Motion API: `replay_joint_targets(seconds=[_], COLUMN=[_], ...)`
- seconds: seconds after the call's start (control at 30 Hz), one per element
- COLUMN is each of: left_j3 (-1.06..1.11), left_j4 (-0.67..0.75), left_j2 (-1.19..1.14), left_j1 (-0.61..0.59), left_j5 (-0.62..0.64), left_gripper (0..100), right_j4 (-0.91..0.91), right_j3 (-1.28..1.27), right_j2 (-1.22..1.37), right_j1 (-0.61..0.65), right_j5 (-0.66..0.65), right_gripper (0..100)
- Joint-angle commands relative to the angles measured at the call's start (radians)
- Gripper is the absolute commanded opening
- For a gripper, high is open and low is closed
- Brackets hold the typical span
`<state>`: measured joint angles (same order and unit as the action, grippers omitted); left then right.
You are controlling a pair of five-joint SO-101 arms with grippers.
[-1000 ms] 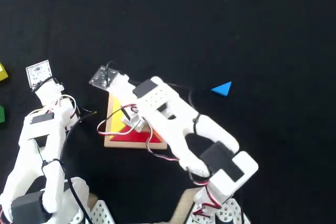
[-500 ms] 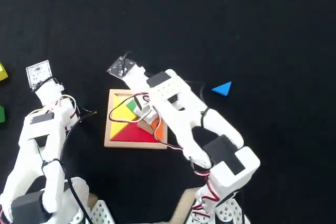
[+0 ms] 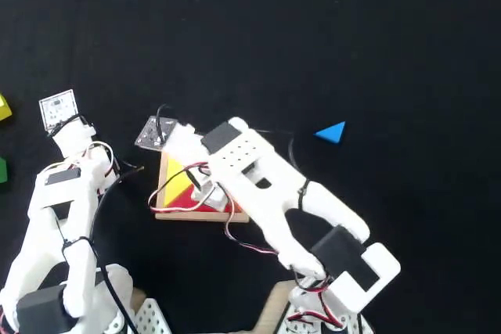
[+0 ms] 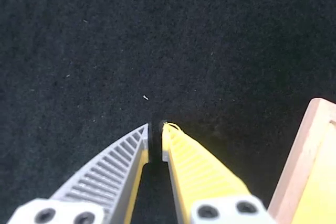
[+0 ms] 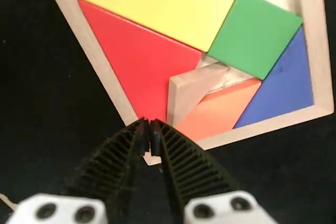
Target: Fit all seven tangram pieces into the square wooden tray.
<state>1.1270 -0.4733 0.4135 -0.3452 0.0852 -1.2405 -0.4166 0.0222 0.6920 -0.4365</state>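
The square wooden tray (image 5: 94,82) holds a yellow triangle (image 5: 173,3), a red triangle (image 5: 139,64), a green square (image 5: 254,32), a blue piece (image 5: 286,85) and an orange piece (image 5: 220,111). A pale wood-coloured piece (image 5: 197,83) sits tilted between the red and the orange. My right gripper (image 5: 147,129) is shut and empty, just over the tray's rim. In the high view the right arm (image 3: 243,162) covers most of the tray (image 3: 196,214). A blue triangle (image 3: 332,131) lies on the cloth to the right. My left gripper (image 4: 156,127) is shut over bare cloth beside the tray's corner (image 4: 307,150).
A yellow block (image 3: 4,107) and a green block (image 3: 2,170) show at the table's left edge. The left arm (image 3: 66,170) stands left of the tray. Black cloth stretches open at the back and to the right.
The right arm moved a little to the right, uncovering more of the tray, then came back left. The left arm has kept still.
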Motion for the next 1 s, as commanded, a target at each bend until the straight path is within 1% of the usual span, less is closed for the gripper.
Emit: replay_joint_targets(seconds=[0.0,0.13,0.37,0.73,0.87,0.97], left_j3=[-0.012,-0.01,-0.01,-0.013,-0.013,-0.013], left_j4=[0.015,0.015,0.015,0.015,0.015,0.015], left_j2=[0.02,0.021,0.021,0.021,0.021,0.021], left_j1=[0.002,0.002,0.002,0.002,0.002,0.002], left_j5=[-0.006,-0.006,-0.006,-0.006,-0.006,-0.006], left_gripper=[6,6,6,6,6,6], right_j4=[0.054,0.121,0.118,0.12,0.072,0.02], right_j3=[0.007,0.03,0.116,0.197,0.216,0.236], right_j2=[0.024,0.097,0.17,0.17,0.159,0.09], right_j1=[0.006,-0.003,-0.035,-0.051,-0.052,-0.098], right_j5=[-0.011,-0.011,-0.011,-0.011,-0.011,-0.011], right_gripper=[1.1,1.1,1.1,1.1,1.1,1.1])
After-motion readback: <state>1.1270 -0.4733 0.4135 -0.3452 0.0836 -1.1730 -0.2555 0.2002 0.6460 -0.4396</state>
